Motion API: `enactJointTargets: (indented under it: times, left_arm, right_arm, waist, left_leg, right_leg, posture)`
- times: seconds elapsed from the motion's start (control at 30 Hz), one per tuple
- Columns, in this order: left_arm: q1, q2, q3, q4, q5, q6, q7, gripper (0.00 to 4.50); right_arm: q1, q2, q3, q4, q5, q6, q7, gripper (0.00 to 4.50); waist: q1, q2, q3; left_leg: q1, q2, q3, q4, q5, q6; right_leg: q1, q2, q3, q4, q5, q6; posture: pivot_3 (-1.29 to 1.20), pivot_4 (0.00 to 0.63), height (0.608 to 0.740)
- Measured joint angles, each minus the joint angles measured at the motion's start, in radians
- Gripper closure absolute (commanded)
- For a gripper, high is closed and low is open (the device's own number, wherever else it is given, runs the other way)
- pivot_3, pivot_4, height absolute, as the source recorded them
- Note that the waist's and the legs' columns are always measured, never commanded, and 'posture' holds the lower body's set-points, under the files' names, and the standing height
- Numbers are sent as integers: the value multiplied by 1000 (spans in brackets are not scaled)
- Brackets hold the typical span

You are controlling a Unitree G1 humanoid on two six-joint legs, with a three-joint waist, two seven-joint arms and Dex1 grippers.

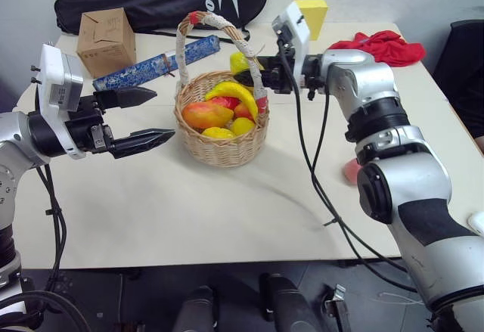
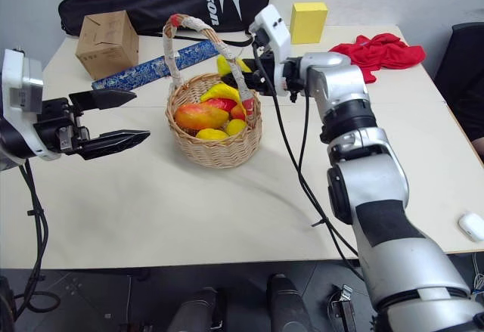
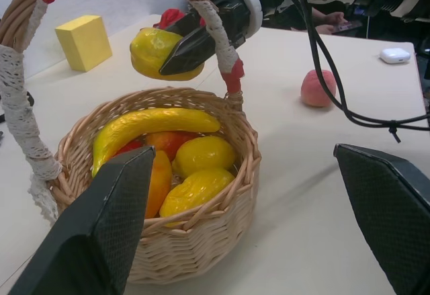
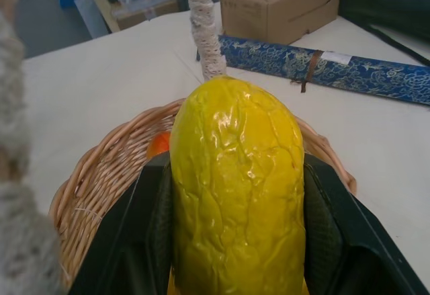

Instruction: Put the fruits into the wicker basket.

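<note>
While the basket fills: most of the fruits already lie inside, and one more is on its way in.
Wicker basket: the wicker basket [image 1: 221,131] stands at the upper centre of the left eye view on the pale table [image 1: 189,218], its tall handle arching over the mouth, so anything dropped in has to pass beside that arch.
Fruit in hand: the right gripper [image 3: 185,50] is clamped on a yellow lemon-like fruit [image 4: 236,187], both black fingers pressed against its sides; it hangs just above the far rim, close to the handle, likely so that a release lets it fall inside and not onto the table.
Fruits inside: a mango [image 1: 206,114], a banana-shaped piece [image 3: 151,123] and yellow ones are piled together, leaving little room near the top.
Left gripper: the left gripper [image 1: 136,120] hovers at the left of the frame beside the basket with its fingers wide apart, holding nothing; it looks placed to steady the basket if needed.
Remaining fruit: a pink peach [image 3: 318,87] sits on the table at the right, well apart from the basket, partly behind the right arm in the head views.
Risk: the carried fruit may clip the handle or roll off the pile.
</note>
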Motion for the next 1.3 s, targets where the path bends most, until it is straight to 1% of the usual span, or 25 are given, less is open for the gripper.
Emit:
enactJointTargets:
  times: [0.13, 0.17, 0.3, 0.4, 0.5, 0.57, 0.63, 0.67, 0.7, 0.77, 0.83, 0.93, 1.0, 1.07, 1.17, 1.3]
  left_arm:
    - [13, 0, 7, -18, 0, -10, 14, 0]
    - [19, 0, 7, -24, 0, -12, 16, 0]
    - [19, -12, 2, -25, 0, -20, 25, 0]
    - [-17, -40, -37, -23, 0, -26, 31, 0]
    - [-64, -62, -81, -23, -4, -24, 30, 0]
    - [-96, -79, -117, -24, -17, -15, 26, 0]
    - [-108, -91, -148, -27, -23, -13, 12, 0]
    - [-112, -100, -164, -25, -23, -13, 7, 0]
    - [-113, -107, -173, -24, -22, -13, 5, 0]
    - [-130, -137, -199, -22, -22, -14, 7, 0]
    - [-133, -148, -213, -18, -20, -16, 6, 0]
    - [-135, -152, -228, -10, -18, -16, -8, 0]
    - [-136, -157, -240, -5, -19, -16, -19, 0]
    - [-142, -165, -244, 8, -18, -18, -26, 0]
    - [-166, -197, -264, 16, -17, -25, -28, 0]
    - [-177, -214, -281, 16, -17, -26, -31, 0]
  right_arm:
    - [-10, 6, 2, 68, -29, -24, 10, 220]
    - [-12, 6, 2, 72, -32, -32, 10, 49]
    - [-12, -21, -36, 70, -28, -45, -3, 49]
    - [-1, -116, -78, 5, -14, -41, -26, 49]
    - [70, -260, -103, -175, -15, -26, -19, 49]
    - [208, -374, -106, -386, -12, 44, 7, 49]
    - [392, -486, -128, -583, 3, 136, 20, 49]
    - [501, -524, -165, -681, 19, 209, 7, 49]
    - [586, -536, -202, -752, 35, 273, -13, 49]
    - [769, -542, -308, -940, 77, 407, -83, 49]
    - [898, -543, -398, -1070, 100, 497, -147, 49]
    - [1008, -543, -512, -1205, 130, 582, -219, 49]
    - [1094, -529, -619, -1288, 172, 675, -264, 49]
    - [1140, -473, -694, -1338, 214, 755, -304, 49]
    - [1159, -385, -714, -1357, 258, 814, -366, 49]
    - [1195, -286, -689, -1359, 282, 811, -447, 49]
  waist:
    - [1, 0, 0]
    - [1, 0, 0]
    - [1, 0, 0]
    - [12, 0, 0]
    - [29, 0, 0]
    - [39, -1, 0]
    - [47, -1, 0]
    - [50, -1, 0]
    - [52, -1, 0]
    - [49, 0, 0]
    - [44, 0, 0]
    - [35, 0, 0]
    - [34, 0, 0]
    - [31, -1, 0]
    - [29, -1, 0]
    - [33, -1, -1]
  left_leg:
    - [0, 0, 0, 2, 0, 0]
    - [0, 0, 0, 2, 0, 0]
    - [0, 0, -1, 2, 1, -1]
    - [-1, -1, -2, 3, 1, -1]
    - [0, -2, -2, 3, 0, 1]
    - [-1, -2, -4, 3, -1, 2]
    - [-1, -2, -3, 3, -2, 3]
    - [-1, -2, -2, 4, -2, 4]
    - [-1, -2, 0, 4, -2, 4]
    - [0, -1, 4, 4, -2, 4]
    - [2, 0, 6, 5, -1, 5]
    - [10, -2, 9, 5, -1, 10]
    - [19, -1, 7, 3, -1, 10]
    - [28, 0, 6, 3, -2, 10]
    - [31, 0, 8, 2, -3, 10]
    - [29, -1, 7, 1, -3, 10]
  right_leg:
    - [0, 0, 0, 3, 0, 0]
    - [0, 0, 0, 3, 0, 0]
    - [0, 0, 0, 5, 0, 0]
    - [0, -1, -1, 5, 0, 0]
    - [2, -1, -2, 2, 0, 0]
    - [3, -1, -3, 0, 0, 0]
    - [4, -1, -2, -1, 0, 1]
    - [4, -1, -2, -2, 0, 1]
    - [3, 0, -1, -2, 1, 1]
    - [2, 2, 1, 1, 1, 3]
    - [2, 3, 2, 4, 2, 3]
    - [5, 3, 3, 6, 2, 4]
    - [16, 4, 4, 4, 2, 3]
    - [25, 4, 5, 2, 2, 3]
    - [27, 4, 6, 2, 2, 3]
    - [26, 4, 7, 2, 2, 2]
  posture:
    - [0, 150, 740]
    - [0, 150, 740]
    - [0, 150, 740]
    - [0, 150, 740]
    - [0, 150, 740]
    - [0, 150, 740]
    - [0, 150, 740]
    - [0, 150, 740]
    - [0, 150, 740]
    - [0, 150, 740]
    - [0, 150, 740]
    - [0, 150, 740]
    - [0, 150, 740]
    - [0, 150, 740]
    - [0, 150, 740]
    - [0, 150, 740]
